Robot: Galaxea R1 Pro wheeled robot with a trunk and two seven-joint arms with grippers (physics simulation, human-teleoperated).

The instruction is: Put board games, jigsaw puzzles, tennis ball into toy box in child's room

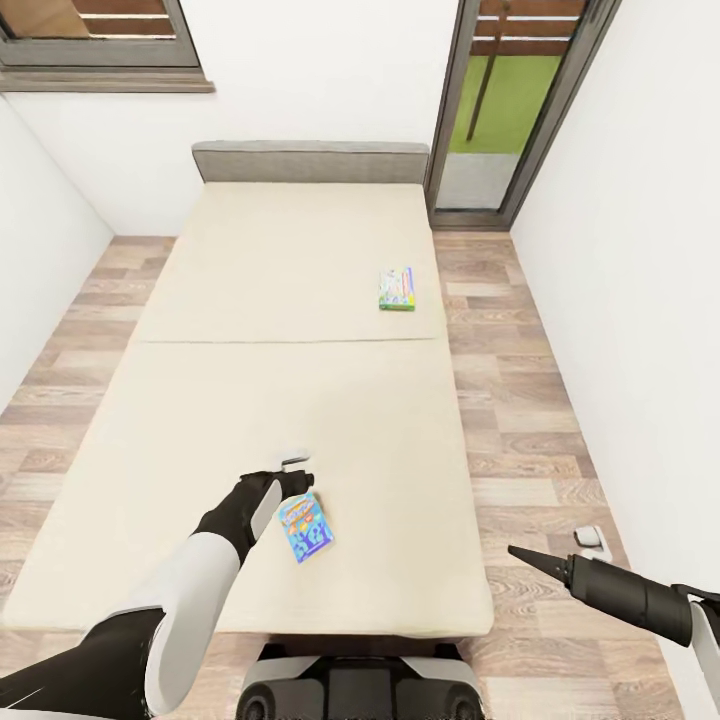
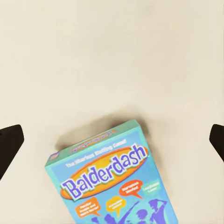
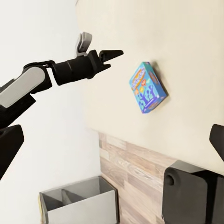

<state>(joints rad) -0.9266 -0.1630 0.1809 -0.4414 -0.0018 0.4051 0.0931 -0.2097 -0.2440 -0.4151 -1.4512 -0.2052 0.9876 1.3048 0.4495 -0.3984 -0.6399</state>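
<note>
Blue "Balderdash" board game [image 1: 305, 526] lies ungrasped on the bed [image 1: 280, 400] at our 6 o'clock beneath our left gripper [image 1: 297, 468], jaws spread, with a green-edged game [image 1: 397, 289] at 1 o'clock, right jaws undeterminable, neither game in the grey bin.

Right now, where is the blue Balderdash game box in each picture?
Head view: the Balderdash box lies near the foot of the bed, beside the left gripper.
Left wrist view: the box lies low in the picture, between the two dark fingers.
Right wrist view: the box is upper right of centre.
Shared landmark: the beige bed cover under it.
</note>
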